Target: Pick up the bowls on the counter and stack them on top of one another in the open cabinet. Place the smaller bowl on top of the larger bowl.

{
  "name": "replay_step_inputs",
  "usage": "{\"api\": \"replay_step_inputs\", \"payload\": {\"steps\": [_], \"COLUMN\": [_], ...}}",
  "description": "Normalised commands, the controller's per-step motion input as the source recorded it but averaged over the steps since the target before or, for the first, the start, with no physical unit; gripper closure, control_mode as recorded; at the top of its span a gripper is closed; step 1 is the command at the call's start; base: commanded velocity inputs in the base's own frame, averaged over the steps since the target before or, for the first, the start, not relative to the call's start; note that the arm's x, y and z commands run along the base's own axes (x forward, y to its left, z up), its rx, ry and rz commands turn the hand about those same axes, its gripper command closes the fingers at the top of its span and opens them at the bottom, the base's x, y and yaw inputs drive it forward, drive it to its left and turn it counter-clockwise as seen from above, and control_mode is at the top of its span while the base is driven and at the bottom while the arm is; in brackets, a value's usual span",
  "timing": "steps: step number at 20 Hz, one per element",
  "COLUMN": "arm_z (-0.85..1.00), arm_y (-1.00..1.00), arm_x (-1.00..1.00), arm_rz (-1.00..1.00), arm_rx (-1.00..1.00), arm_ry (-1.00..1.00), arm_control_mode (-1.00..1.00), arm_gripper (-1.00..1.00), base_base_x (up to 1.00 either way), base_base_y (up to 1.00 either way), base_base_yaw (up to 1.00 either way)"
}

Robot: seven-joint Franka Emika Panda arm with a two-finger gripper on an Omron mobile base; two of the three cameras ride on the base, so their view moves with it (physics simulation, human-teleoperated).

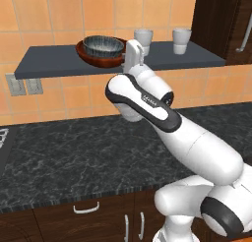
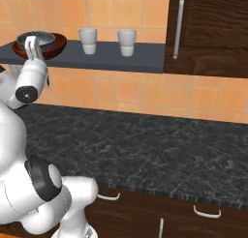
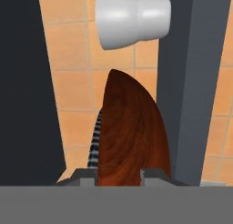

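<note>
Both bowls were already up on the open cabinet (image 1: 197, 56), toward its 9 o'clock end: the smaller bowl (image 1: 102, 45) nested inside the larger bowl (image 1: 101, 60), just as the task wants. The gripper (image 1: 136, 53) sat right at the brown bowl's 3 o'clock rim, rolled sideways so the shelf looked vertical in the hand view. Its tips (image 3: 85, 176) stood narrow on either side of the brown rim (image 3: 132, 136), so I'd guess it was gripping the larger bowl there, maybe to nudge the stack. Two white cups (image 1: 143, 38) stood at 3 o'clock of it. The tabletop (image 1: 74, 152) was below.
</note>
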Motion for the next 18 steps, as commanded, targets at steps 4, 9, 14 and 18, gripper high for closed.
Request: {"api": "replay_step_inputs", "payload": {"steps": [4, 9, 14, 18], "arm_z": [-0.17, 0.0, -0.02, -0.02], "arm_y": [0.03, 0.0, 0.11, 0.23], "arm_x": [0.39, 0.48, 0.49, 0.34], "arm_rz": [0.0, 0.0, 0.0, 0.0], "arm_rx": [0.0, 0.0, -0.02, -0.04], "arm_ry": [0.08, 0.02, 0.02, -0.01], "arm_control_mode": [-1.0, -1.0, -1.0, -1.0], "arm_gripper": [1.0, 1.0, 1.0, -1.0], "base_base_x": [0.0, 0.0, 0.0, 0.0], "base_base_y": [0.0, 0.0, 0.0, 0.0], "base_base_yaw": [0.0, 0.0, 0.0, 0.0]}}
